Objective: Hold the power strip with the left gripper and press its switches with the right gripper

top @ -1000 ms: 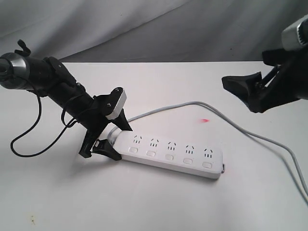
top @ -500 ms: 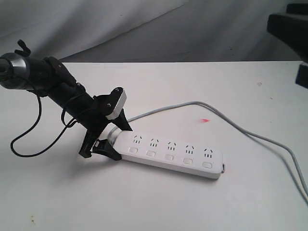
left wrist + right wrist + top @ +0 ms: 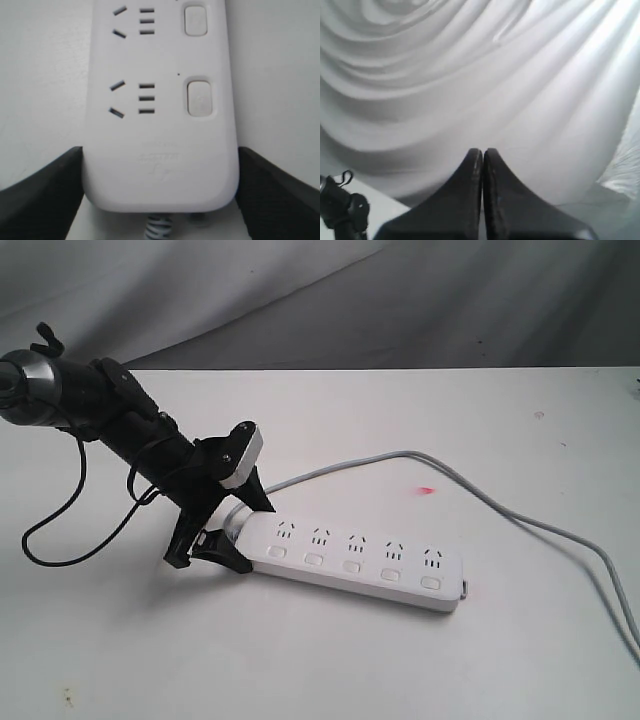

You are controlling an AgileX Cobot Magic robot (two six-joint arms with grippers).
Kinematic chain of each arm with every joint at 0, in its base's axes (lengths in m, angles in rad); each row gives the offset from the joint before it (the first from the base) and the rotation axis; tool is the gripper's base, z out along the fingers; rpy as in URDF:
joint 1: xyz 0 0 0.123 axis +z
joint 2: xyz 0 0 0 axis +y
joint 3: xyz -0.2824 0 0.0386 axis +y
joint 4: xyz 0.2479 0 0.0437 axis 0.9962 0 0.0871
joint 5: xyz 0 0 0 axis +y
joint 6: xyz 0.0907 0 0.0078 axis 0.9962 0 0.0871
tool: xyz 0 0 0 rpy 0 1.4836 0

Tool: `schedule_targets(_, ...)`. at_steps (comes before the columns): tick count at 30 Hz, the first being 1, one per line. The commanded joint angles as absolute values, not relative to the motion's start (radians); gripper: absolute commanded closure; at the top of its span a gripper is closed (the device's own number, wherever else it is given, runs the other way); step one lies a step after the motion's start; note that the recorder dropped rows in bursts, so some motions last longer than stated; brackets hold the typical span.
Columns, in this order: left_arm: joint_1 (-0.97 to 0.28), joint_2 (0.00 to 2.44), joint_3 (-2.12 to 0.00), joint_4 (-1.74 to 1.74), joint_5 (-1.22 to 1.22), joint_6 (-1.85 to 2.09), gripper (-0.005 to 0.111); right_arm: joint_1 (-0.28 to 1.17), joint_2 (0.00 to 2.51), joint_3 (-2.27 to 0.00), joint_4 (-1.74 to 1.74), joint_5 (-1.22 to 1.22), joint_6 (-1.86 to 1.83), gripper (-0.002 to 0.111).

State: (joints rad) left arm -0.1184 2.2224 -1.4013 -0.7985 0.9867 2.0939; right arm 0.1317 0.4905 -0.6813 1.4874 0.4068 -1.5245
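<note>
The power strip (image 3: 355, 562) lies flat on the white bench (image 3: 300, 670), its cord end clamped between the widely spread fingers of the left claw (image 3: 247, 532), while the right claw (image 3: 483, 156), fingers pressed together and empty, faces draped cloth (image 3: 470, 75).

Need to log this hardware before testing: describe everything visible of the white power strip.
The long flat white plastic power strip lies face up on the white table, rounded at the corners. Five socket groups run along it, each with a small white rounded-rectangle switch beside it. A grey cord leaves the end on the exterior view's left and curves behind the strip towards the right edge. The black left gripper has its jaws against both long sides of that cord end.
</note>
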Motion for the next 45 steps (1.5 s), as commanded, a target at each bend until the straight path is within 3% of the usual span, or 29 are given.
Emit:
schedule_targets(1, -0.121, 2.22, -1.407, -0.804, 0.995, 2.093, 0.071, 0.129, 0.356, -0.689, 1.435, 0.28, -1.517, 0.108)
schedule_targets(10, -0.121, 2.22, -1.407, -0.804, 0.995, 2.093, 0.071, 0.129, 0.141, -0.689, 1.438, 0.0, -1.513, 0.108)
schedule_targets(27, -0.121, 2.22, -1.407, -0.804, 0.995, 2.093, 0.071, 0.129, 0.084, -0.689, 1.438, -0.005, -1.513, 0.108)
schedule_targets(37, -0.121, 2.22, -1.407, -0.804, 0.995, 2.093, 0.071, 0.129, 0.084, -0.689, 1.489, -0.169, -1.509, 0.108)
schedule_targets(45, -0.121, 2.22, -1.407, -0.804, 0.995, 2.093, 0.071, 0.095, 0.085, -0.662, 1.049, -0.148, -0.586, 0.108)
